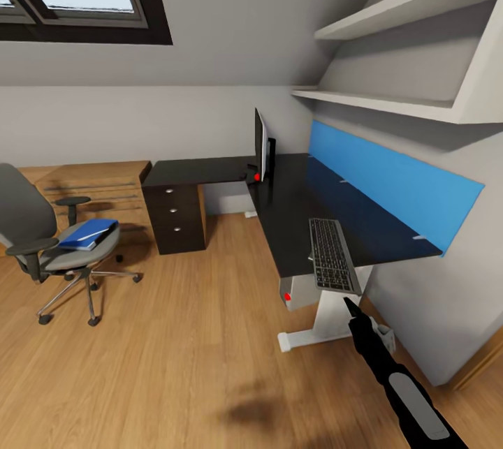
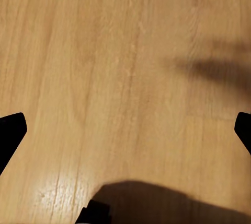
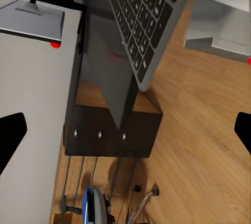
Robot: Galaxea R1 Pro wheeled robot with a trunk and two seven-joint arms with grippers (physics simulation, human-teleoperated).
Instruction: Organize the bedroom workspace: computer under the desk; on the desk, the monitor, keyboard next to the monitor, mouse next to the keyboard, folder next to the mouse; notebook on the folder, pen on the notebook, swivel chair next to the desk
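Black right arm: right gripper (image 1: 347, 304) sits just off the near end of the keyboard (image 1: 332, 254); jaws look spread wide in the right wrist view, nothing between them, tips at the frame edges (image 3: 11, 135).
Left gripper (image 2: 125, 130): over bare wood floor (image 2: 104, 67), jaws wide, holding nothing.
Keyboard: dark grey, lying lengthwise on the desk (image 1: 293, 204), near end overhanging the front edge; can't tell if the right fingertip touches it.
Desk: black L-shape, white leg (image 1: 328, 320) under the near end, three-drawer pedestal (image 1: 175, 218) under the far wing.
Monitor (image 1: 261, 149): upright at the inner corner of the desk, seen edge-on, red dot low on it, well apart from the keyboard.
Under desk: grey box with a red dot (image 1: 300, 292) tucked below the near end.
Swivel chair (image 1: 49, 246): out on the floor, well away from the desk, beside a light-wood chest (image 1: 98, 187).
Folder (image 1: 89, 233): blue, lying on the chair seat.
Wall: blue panel (image 1: 391, 183) behind the desk, white shelves (image 1: 391, 58) above.
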